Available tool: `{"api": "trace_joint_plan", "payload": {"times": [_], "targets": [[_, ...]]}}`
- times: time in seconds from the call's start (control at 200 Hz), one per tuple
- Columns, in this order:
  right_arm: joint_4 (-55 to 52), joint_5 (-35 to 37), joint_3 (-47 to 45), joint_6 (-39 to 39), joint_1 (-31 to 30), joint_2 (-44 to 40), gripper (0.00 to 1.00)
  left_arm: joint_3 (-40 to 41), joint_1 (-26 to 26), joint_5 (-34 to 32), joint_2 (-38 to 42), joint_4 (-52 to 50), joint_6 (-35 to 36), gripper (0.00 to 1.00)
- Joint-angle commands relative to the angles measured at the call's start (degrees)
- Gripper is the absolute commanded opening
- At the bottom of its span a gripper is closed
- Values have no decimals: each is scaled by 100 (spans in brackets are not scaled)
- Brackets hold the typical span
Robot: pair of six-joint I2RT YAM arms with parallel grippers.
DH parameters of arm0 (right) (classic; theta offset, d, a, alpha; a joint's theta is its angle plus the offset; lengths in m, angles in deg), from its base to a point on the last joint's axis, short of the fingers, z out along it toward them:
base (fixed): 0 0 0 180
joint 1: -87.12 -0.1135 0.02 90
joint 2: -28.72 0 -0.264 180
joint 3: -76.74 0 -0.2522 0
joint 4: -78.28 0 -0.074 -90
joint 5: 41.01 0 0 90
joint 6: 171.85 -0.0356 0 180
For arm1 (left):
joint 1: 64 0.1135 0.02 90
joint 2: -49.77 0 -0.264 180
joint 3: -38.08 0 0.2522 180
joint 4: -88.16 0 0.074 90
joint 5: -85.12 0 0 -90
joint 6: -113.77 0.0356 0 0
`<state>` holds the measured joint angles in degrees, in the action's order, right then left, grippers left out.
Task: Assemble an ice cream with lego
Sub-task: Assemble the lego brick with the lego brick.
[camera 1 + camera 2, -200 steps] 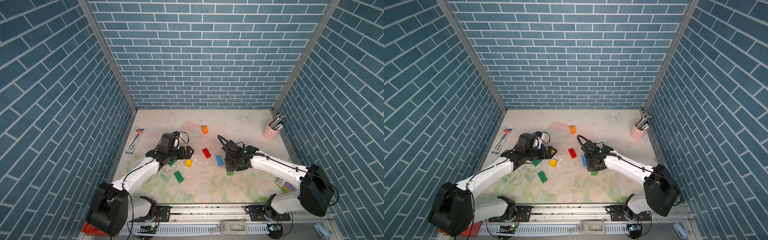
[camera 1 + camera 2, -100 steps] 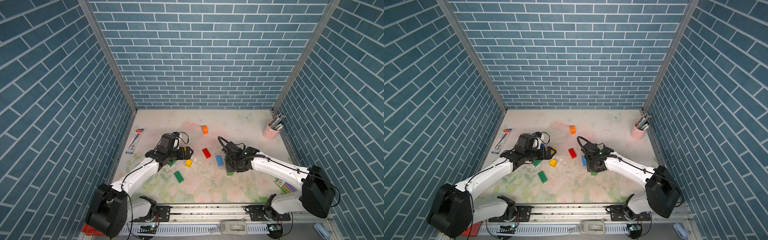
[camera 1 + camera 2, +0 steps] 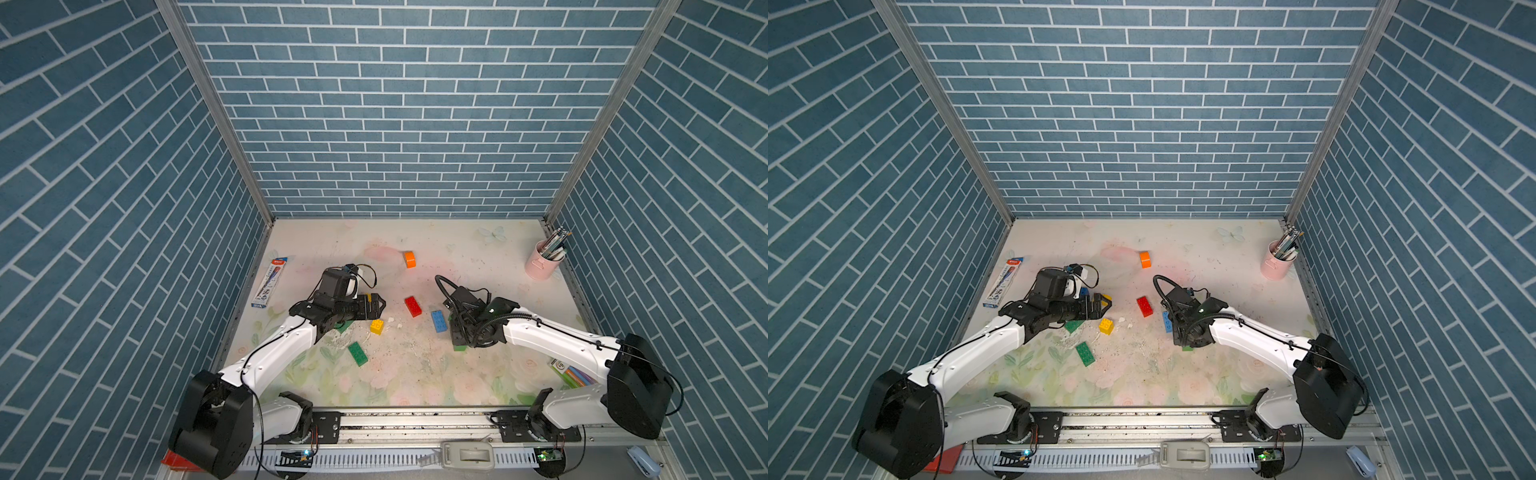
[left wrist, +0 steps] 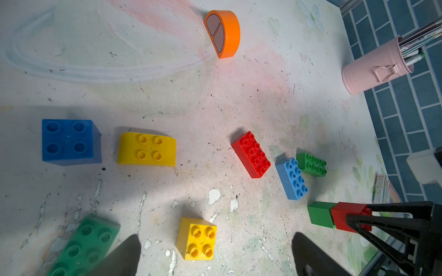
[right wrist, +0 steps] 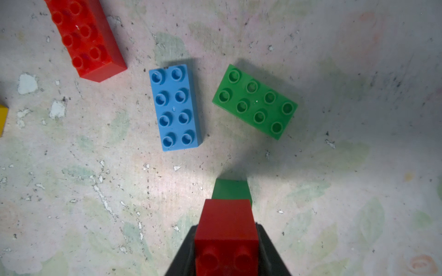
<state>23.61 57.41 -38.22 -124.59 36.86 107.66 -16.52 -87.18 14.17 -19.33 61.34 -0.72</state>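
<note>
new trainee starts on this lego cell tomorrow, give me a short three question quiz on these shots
1. True or false: the right gripper is shut on a red brick with a green brick joined to it.
2. Which of these lies nearest the open left gripper? A orange rounded, B yellow square brick, C light blue oblong.
3. Fill in: the pens stand in a ___ cup.
Key: 1 true; 2 B; 3 pink.

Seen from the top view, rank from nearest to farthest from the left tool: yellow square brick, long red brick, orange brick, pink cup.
1. Yellow square brick, just beside the left tool.
2. Long red brick, mid-table.
3. Orange brick, toward the back wall.
4. Pink cup, back corner.
</note>
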Motion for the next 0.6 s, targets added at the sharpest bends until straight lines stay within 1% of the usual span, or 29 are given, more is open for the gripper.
{"api": "trace_joint_plan", "payload": {"times": [0.0,0.235,0.34,0.49,0.595], "targets": [[-419,-15,-243,-357,-77,104,2,-61,-23,-84,22,-114,113,99],[-405,31,-233,-402,-77,119,2,-64,-27,-94,26,-110,117,100],[-355,-93,-244,-365,-68,418,2,-64,-21,-94,21,-106,103,100],[-671,-52,-143,-381,-71,1013,0,-81,-28,-94,46,-124,95,100],[-457,-263,-416,-662,-74,1047,0,-81,-22,-133,82,-173,90,100]]}}
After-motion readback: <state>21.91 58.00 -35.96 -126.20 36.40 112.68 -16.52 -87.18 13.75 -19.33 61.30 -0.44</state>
